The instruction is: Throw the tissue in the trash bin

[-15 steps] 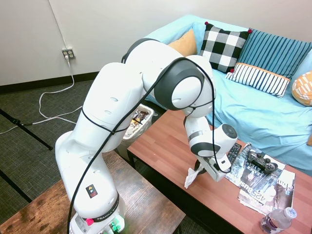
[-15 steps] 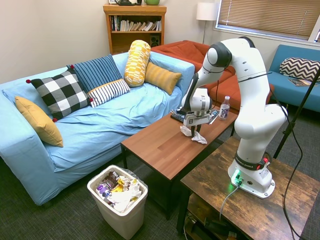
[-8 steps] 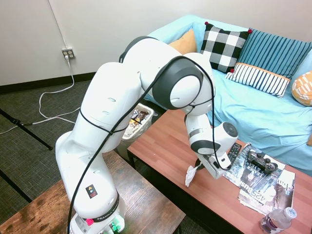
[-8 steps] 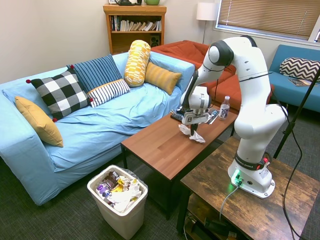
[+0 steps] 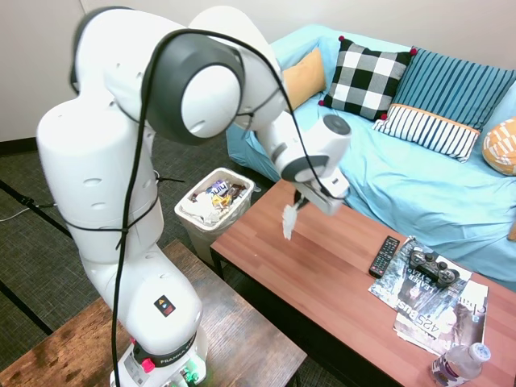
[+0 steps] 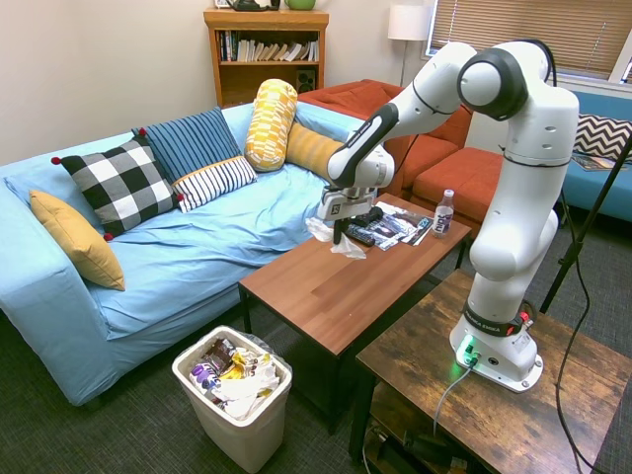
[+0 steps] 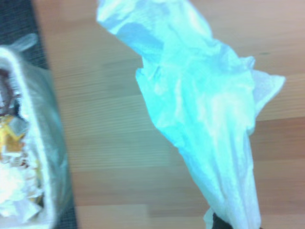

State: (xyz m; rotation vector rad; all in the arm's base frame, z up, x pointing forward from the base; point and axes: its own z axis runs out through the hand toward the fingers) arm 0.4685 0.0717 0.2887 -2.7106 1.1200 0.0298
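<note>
White tissue (image 5: 289,221), one, hangs from pincer (image 5: 300,201); one trash bin (image 5: 214,203).

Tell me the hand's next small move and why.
Probably carry on sideways toward the trash bin. The hand holds the tissue hanging above the coffee table, and the bin stands on the floor past the table's end, so releasing now would miss.

Wrist view: soft focus throughout. The tissue (image 7: 209,119) is cut off by the top and bottom edges; the trash bin (image 7: 50,157) by the left edge, contents a blur. First exterior view: fingertips visible below the gripper (image 5: 300,199) body. Water bottle (image 5: 458,364) at lower right cropped by the bottom edge; magazine print (image 5: 427,310) mostly illegible.
</note>
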